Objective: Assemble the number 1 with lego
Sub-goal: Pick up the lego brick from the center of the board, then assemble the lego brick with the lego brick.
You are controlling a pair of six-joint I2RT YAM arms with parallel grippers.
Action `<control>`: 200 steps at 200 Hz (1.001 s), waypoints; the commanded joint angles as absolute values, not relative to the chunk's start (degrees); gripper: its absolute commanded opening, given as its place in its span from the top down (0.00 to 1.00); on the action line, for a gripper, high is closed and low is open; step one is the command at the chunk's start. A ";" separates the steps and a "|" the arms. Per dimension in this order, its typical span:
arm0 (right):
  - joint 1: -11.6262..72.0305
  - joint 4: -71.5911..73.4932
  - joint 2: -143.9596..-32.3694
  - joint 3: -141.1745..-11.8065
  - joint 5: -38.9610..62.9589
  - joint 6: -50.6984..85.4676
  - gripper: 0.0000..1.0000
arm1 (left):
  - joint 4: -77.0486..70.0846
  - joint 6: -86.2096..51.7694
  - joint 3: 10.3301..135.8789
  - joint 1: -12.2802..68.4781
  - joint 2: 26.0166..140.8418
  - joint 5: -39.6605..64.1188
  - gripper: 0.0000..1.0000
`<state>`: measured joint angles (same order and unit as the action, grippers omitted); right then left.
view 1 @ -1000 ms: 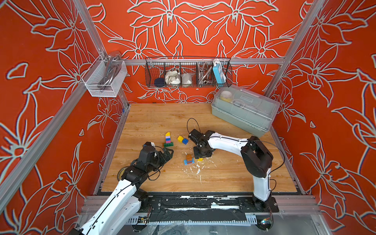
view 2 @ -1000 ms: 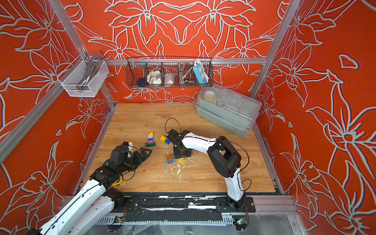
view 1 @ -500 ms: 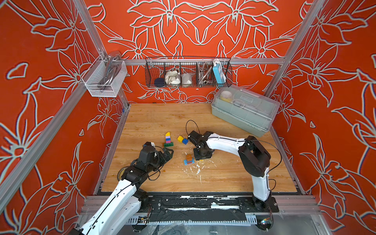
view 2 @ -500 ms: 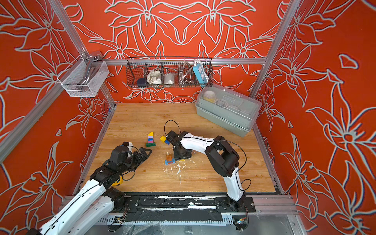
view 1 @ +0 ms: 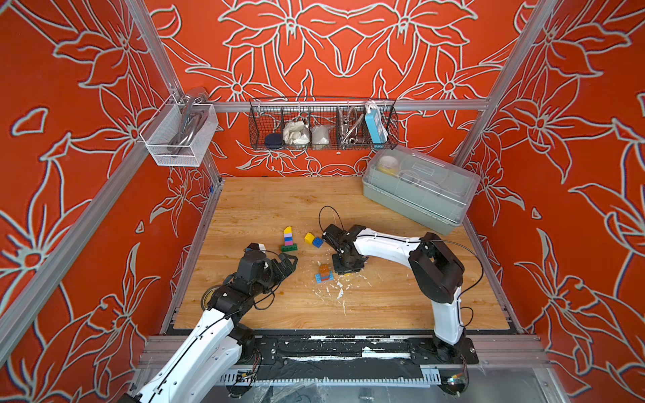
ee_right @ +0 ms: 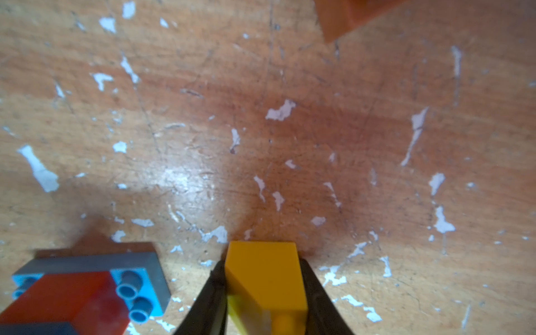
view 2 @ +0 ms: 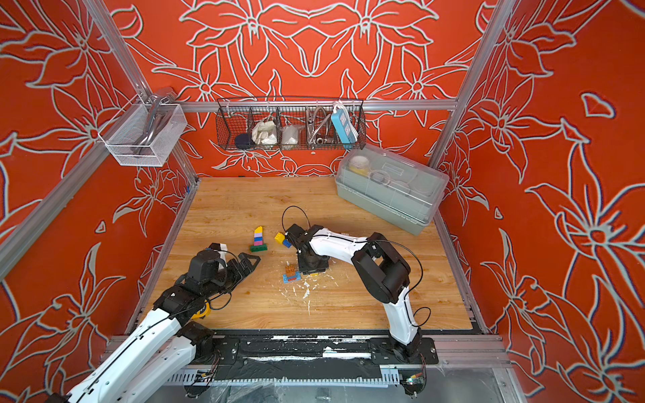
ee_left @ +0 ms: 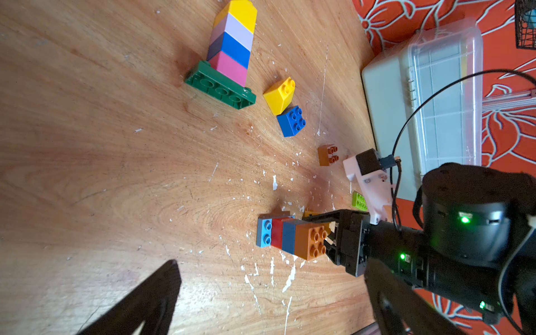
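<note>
— Right jaws?
— Closed on a yellow brick (ee_right: 265, 278), pressed flat on both its sides, low at the tabletop (view 1: 384, 307). Whether it has cleared the wood I cannot tell. Left jaws wide open, empty, hovering near-left.
— Other lego?
— Green-based tower (view 1: 288, 239) stands to the far-left. Short stack (view 1: 324, 273) with an orange top sits just left of my grip. Spare yellow brick (view 1: 309, 238) and blue brick (view 1: 317, 242) lie on the far side of my wrist.
— Doing it well?
— My judgement: hold square and rise straight up before any sideways travel, else I clip the short stack.
— Room?
— Open wood near and right. Clear bin (view 1: 419, 188) far-right, well apart. White flecks (view 1: 340, 295) scattered underneath; harmless, I think.
</note>
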<state>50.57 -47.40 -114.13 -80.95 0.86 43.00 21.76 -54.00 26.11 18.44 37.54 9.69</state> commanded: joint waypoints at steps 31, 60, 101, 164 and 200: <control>51.14 -55.48 -106.87 -85.25 -0.35 41.46 0.75 | 20.65 -53.71 24.81 18.28 36.59 9.49 0.01; 52.48 -60.54 -105.97 -91.32 -1.12 40.35 0.75 | 20.83 -53.87 24.18 18.09 34.82 9.51 0.01; 55.46 -67.89 -108.30 -100.18 -2.49 40.11 0.75 | 21.42 -54.14 23.57 17.84 32.59 9.49 0.01; 59.49 -71.05 -114.45 -108.23 -0.11 40.32 0.76 | 21.53 -54.14 23.29 17.49 31.29 9.75 0.01; 60.03 -71.37 -117.47 -109.59 0.57 40.43 0.75 | 21.62 -54.05 23.20 17.31 30.83 10.06 0.01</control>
<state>59.83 -68.82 -115.26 -107.33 0.16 40.77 21.41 -54.06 23.55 17.82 31.51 9.74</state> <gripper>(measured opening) 0.366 0.989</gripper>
